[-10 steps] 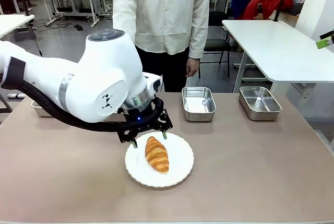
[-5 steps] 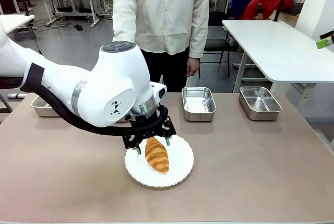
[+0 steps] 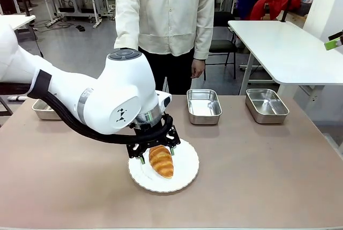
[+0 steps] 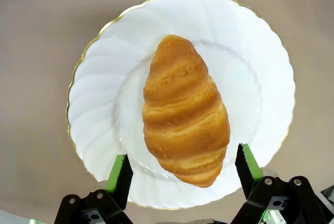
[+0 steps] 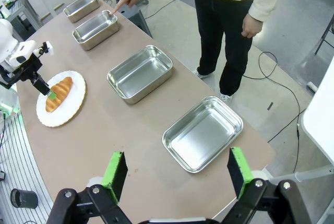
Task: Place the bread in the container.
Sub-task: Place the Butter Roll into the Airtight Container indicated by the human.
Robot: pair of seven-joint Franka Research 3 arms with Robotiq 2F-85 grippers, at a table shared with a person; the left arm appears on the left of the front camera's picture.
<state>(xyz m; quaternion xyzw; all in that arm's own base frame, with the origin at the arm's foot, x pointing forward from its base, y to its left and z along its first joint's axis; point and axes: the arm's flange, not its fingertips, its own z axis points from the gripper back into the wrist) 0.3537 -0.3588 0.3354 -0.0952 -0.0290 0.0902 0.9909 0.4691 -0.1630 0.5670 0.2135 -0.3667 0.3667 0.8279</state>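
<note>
Bread, a golden-brown ridged croissant (image 4: 184,114), lies on round white plate (image 4: 99,88) | left gripper (image 4: 184,169) fingers apart astride its near end | looks soft, flaky: grip the thick middle gently | right gripper (image 5: 176,173) fingers apart.

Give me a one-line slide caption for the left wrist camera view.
Open left tool straddling the near tip of the croissant on a gold-rimmed white plate.

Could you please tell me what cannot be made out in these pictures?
- Front view: the left arm hides the tray the person's finger points at.
- Front view: the far-left tray is half covered by that arm.
- Left wrist view: whether the left tool touches the croissant or plate is unclear.
</note>
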